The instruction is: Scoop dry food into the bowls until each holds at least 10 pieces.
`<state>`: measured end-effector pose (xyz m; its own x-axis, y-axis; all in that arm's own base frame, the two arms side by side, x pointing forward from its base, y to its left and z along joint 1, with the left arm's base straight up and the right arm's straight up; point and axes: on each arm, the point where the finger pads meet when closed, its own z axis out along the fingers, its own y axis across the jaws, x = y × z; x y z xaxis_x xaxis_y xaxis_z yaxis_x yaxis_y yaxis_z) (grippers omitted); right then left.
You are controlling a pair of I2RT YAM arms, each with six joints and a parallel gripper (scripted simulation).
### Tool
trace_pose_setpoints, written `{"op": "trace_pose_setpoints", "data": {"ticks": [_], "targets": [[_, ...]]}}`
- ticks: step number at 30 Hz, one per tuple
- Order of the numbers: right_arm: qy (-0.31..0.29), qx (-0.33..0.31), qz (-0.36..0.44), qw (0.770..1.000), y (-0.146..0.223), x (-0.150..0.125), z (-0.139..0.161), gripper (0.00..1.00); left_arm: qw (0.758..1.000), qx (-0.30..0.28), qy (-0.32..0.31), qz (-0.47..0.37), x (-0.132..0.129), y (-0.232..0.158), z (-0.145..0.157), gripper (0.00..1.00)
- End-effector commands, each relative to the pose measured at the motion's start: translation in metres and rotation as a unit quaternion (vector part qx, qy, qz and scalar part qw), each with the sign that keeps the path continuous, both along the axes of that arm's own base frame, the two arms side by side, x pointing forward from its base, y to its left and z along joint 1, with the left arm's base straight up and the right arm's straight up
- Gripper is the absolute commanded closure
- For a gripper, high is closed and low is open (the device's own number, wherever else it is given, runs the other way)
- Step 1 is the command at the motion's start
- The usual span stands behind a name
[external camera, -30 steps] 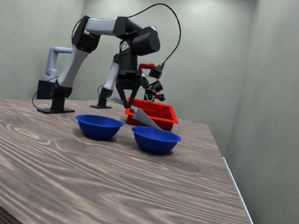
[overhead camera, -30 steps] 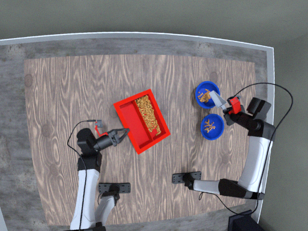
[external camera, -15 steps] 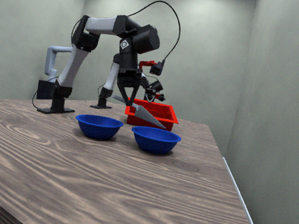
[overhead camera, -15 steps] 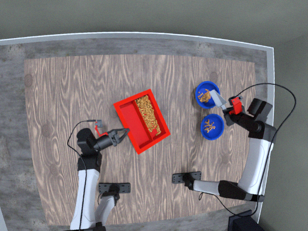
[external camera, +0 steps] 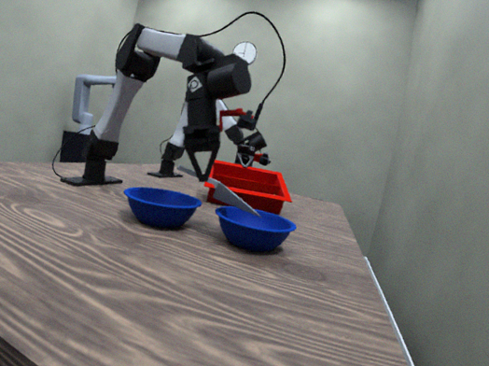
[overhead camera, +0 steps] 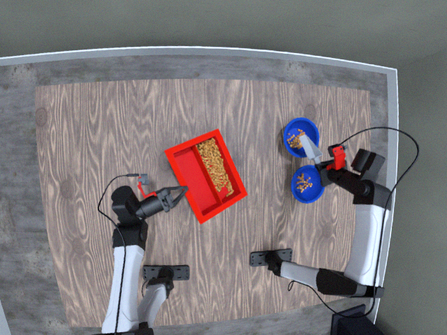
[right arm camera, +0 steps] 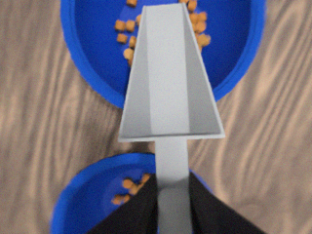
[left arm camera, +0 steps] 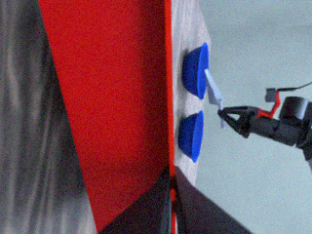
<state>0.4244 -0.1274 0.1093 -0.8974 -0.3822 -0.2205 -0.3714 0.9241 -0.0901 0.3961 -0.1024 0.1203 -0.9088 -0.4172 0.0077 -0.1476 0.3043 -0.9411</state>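
From the exterior side, the two blue bowls are seen nearest, both upright on the table [overhead camera: 108, 118] [external camera: 223, 304]. In the first bowl [overhead camera: 313, 131] [external camera: 253, 233] [left arm camera: 194, 70] [right arm camera: 234, 54], the one farther from the arm bases, a cluster of food is held. In the second bowl [overhead camera: 316, 190] [external camera: 160, 210] [left arm camera: 189, 136] [right arm camera: 70, 200], just beside it, a looser scatter is held; neither lot can be counted reliably.

Over the first bowl, the scoop [overhead camera: 309, 146] [external camera: 232, 198] [left arm camera: 213, 90] [right arm camera: 168, 88] is held tilted, its tip lowest and pointed into the bowl. The upper face of its blade is seen bare. Whether the rim is touched by the blade cannot be told.

The scoop's handle is clamped between the fingers of the right gripper [overhead camera: 320, 165] [external camera: 203, 179] [left arm camera: 220, 112] [right arm camera: 174, 197], parted only by its thickness.

Farther back, the red box [overhead camera: 193, 209] [external camera: 246, 200] [left arm camera: 112, 88] is set on the table, split by a divider. Food [overhead camera: 214, 162] is heaped along one compartment, with red floor exposed near one end; the other compartment's floor is seen bare.

At the box's far side, the fingers of the left gripper [overhead camera: 186, 188] [external camera: 245, 165] [left arm camera: 173, 177] are nearly together, pinched on the box's rim.
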Motion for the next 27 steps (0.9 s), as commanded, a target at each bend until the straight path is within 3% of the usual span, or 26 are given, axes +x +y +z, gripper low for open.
{"op": "trace_pose_setpoints", "data": {"ticks": [1, 8, 27], "targets": [[-0.092, 0.009, -0.048, 0.995, 0.000, 0.017, 0.033, 1.00, 0.998, -0.003, -0.064, -0.014, 0.009, -0.004, 0.040, 1.00], [-0.128, 0.065, -0.137, 0.980, 0.013, 0.009, 0.022, 1.00, 0.998, -0.003, -0.064, -0.014, 0.009, -0.004, 0.040, 1.00], [-0.148, 0.061, -0.140, 0.977, 0.006, 0.022, 0.034, 1.00, 0.998, -0.003, -0.064, -0.014, 0.009, -0.004, 0.040, 1.00]]}}
